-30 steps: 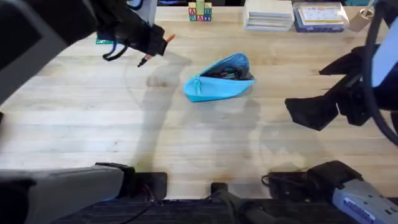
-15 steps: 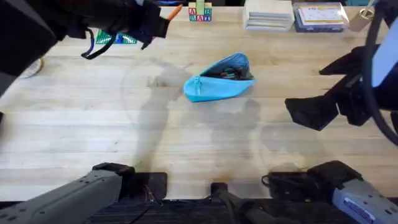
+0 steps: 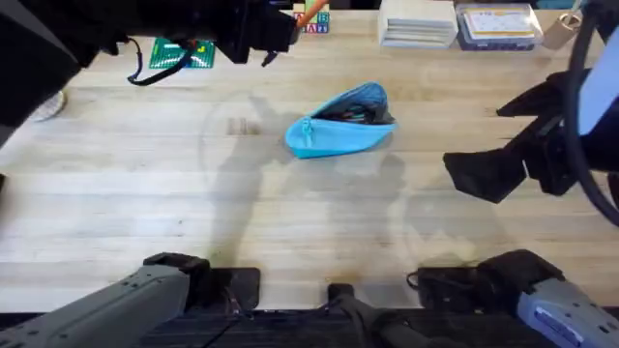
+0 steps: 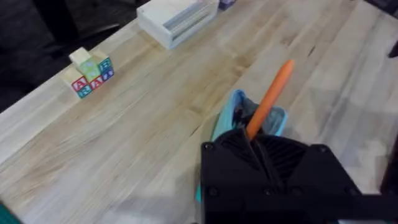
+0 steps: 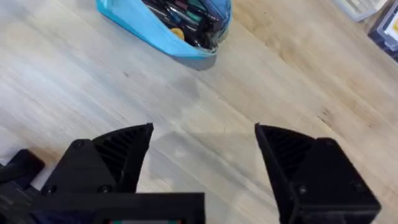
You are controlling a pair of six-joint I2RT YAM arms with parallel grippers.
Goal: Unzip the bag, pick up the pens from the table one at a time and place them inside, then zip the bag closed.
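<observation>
The light-blue bag [image 3: 340, 123] lies near the middle of the table [image 3: 290, 213], its zipper open and dark pens showing inside. My left gripper [image 3: 279, 29] hovers high over the table's far side, left of the bag, shut on the orange pen [image 3: 309, 12]. In the left wrist view the orange pen [image 4: 270, 98] sticks out from the gripper [image 4: 252, 140], above the bag [image 4: 227, 118]. My right gripper [image 3: 476, 140] hangs open to the right of the bag. In its own view the right gripper [image 5: 205, 146] holds nothing, with the open bag [image 5: 165, 28] ahead.
Along the far edge stand alphabet blocks [image 3: 311, 19], a white box stack [image 3: 418, 21] and a blue-lidded box [image 3: 498, 24]. A green item [image 3: 184, 53] lies at the far left under the left arm. Bare wood stretches in front of the bag.
My left arm has risen and swung right along the far side with the orange pen, nearer the bag. The right arm and the bag have not moved.
</observation>
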